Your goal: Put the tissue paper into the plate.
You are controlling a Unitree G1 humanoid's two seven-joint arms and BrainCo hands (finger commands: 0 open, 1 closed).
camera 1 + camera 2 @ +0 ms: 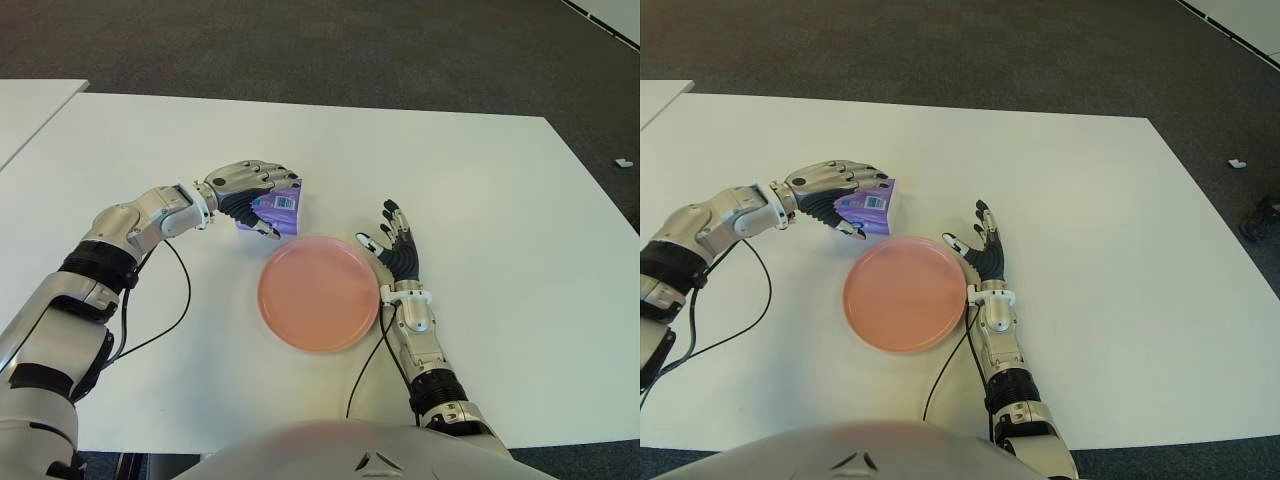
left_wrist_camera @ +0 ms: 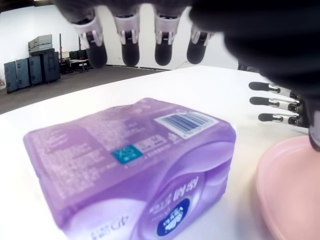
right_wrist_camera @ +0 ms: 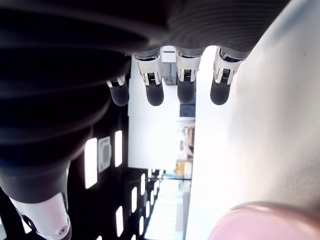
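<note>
— Closing evenly around the purple plastic-wrapped tissue pack (image 1: 278, 210) looks like the job now, wouldn't you say?

— Yes. The left hand (image 1: 250, 190) arches over it on the white table (image 1: 480, 180), just beyond the round pink plate (image 1: 318, 293). I'd press thumb and fingers on opposite sides before lifting; the soft wrap may slip or dent.

— Does it have hold yet?

— I judge not quite. In the left wrist view the fingertips (image 2: 130, 52) hang above the pack with a gap, fully open, and the pack lies flat on the table.

— And the other hand?

— The right hand (image 1: 398, 250) shows beside the plate's right edge, fingers extended, holding nothing.
</note>
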